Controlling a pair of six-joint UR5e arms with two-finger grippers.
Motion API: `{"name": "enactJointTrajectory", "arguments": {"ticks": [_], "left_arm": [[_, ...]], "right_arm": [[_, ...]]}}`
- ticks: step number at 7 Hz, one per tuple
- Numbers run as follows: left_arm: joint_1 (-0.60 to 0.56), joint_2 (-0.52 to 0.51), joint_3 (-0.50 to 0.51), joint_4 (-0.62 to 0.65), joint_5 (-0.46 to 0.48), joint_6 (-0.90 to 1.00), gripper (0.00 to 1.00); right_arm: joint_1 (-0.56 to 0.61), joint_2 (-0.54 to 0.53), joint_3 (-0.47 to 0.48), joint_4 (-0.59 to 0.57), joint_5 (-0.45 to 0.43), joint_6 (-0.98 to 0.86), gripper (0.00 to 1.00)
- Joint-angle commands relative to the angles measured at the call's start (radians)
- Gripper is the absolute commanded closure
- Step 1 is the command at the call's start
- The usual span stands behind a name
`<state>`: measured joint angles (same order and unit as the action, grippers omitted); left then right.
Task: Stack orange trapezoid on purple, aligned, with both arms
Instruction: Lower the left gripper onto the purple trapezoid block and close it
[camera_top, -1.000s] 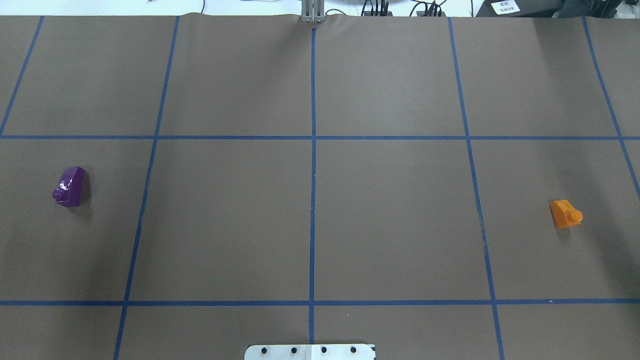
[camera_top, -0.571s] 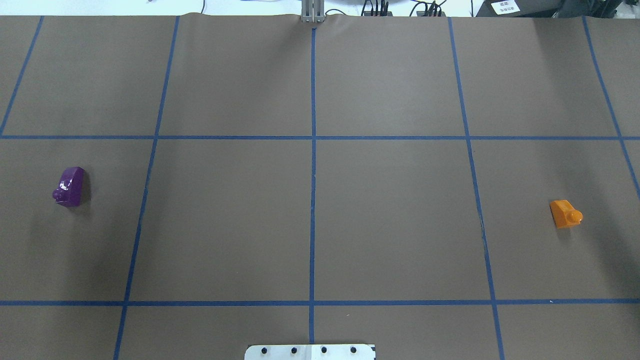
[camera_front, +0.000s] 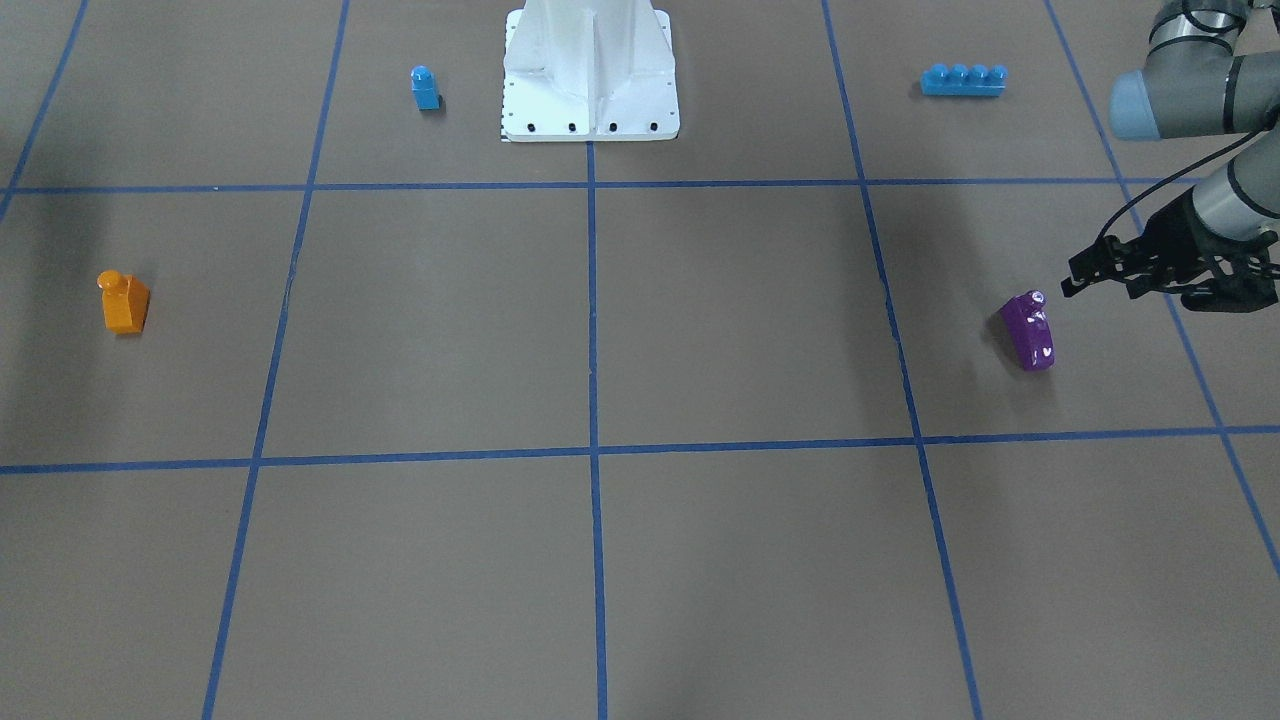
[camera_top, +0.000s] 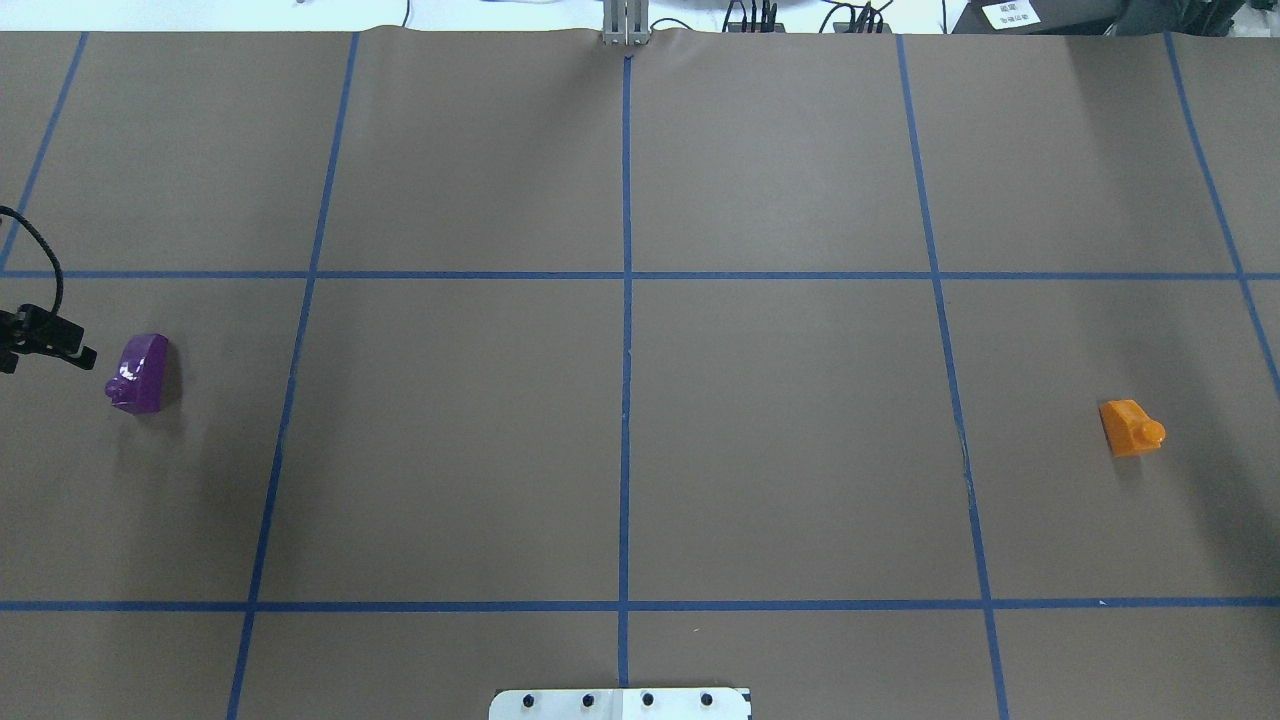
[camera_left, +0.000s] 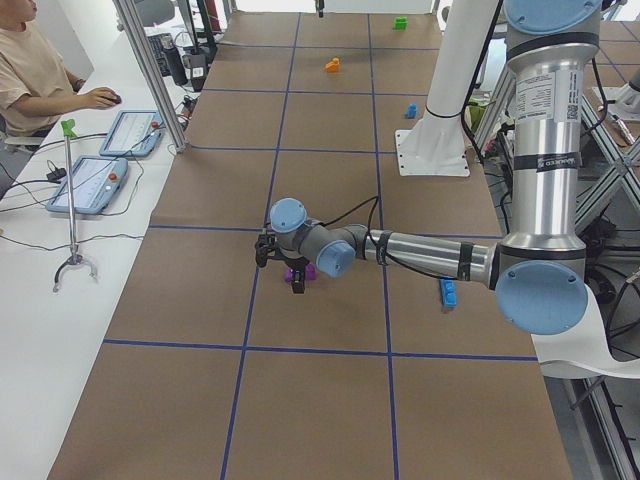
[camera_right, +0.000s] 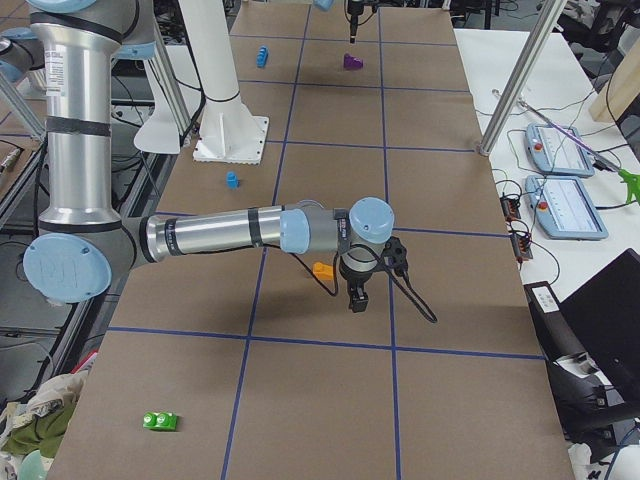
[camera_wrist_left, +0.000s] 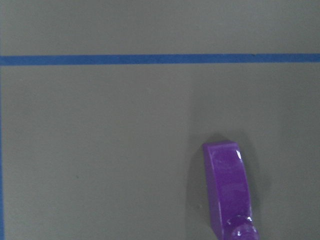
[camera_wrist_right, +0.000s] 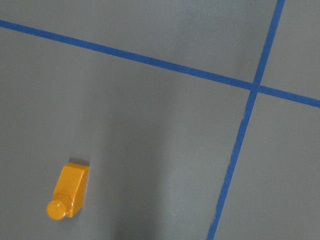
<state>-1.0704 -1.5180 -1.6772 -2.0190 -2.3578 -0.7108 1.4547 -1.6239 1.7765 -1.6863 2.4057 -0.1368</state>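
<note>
The purple block (camera_top: 140, 373) lies on its side at the table's left, stud toward the robot; it also shows in the front view (camera_front: 1028, 332) and low right in the left wrist view (camera_wrist_left: 227, 190). My left gripper (camera_front: 1100, 282) hovers just outboard of it, empty, fingers apart. The orange trapezoid (camera_top: 1131, 428) lies at the far right; it shows in the front view (camera_front: 122, 302) and the right wrist view (camera_wrist_right: 70, 192). My right gripper (camera_right: 358, 295) hangs above it, open.
A small blue single-stud block (camera_front: 425, 88) and a long blue brick (camera_front: 963, 80) lie either side of the white robot base (camera_front: 590, 70). A green block (camera_right: 160, 421) lies at the table's near right end. An operator (camera_left: 35, 70) sits past the long side opposite the robot.
My left gripper has come into the overhead view from the left edge, beside the purple block. Neither block has moved.
</note>
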Motion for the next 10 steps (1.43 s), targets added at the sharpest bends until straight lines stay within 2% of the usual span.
{"name": "enactJointTrajectory", "arguments": {"ticks": [1, 5, 6, 7, 8, 9, 10], "left_arm": [[0.094, -0.014, 0.005, -0.027, 0.002, -0.123, 0.0], [0.119, -0.122, 0.14, -0.024, 0.005, -0.118, 0.03], [0.119, -0.123, 0.142, -0.024, 0.02, -0.115, 0.09], [0.122, -0.122, 0.142, -0.024, 0.053, -0.115, 0.21], [0.121, -0.114, 0.14, -0.024, 0.057, -0.115, 0.55], [0.121, -0.117, 0.13, -0.024, 0.058, -0.115, 1.0], [0.119, -0.125, 0.113, -0.023, 0.058, -0.119, 1.0]], "right_arm": [[-0.002, 0.001, -0.002, -0.001, 0.006, 0.0, 0.0], [-0.004, -0.004, -0.002, -0.001, 0.027, -0.001, 0.0], [-0.004, -0.004, -0.002, -0.001, 0.027, -0.001, 0.0], [-0.005, -0.004, -0.002, -0.001, 0.027, -0.001, 0.0], [-0.007, -0.004, -0.002, -0.001, 0.029, -0.001, 0.0], [-0.007, -0.004, 0.0, 0.0, 0.029, -0.001, 0.0], [-0.007, -0.004, 0.004, 0.0, 0.029, -0.001, 0.0]]}}
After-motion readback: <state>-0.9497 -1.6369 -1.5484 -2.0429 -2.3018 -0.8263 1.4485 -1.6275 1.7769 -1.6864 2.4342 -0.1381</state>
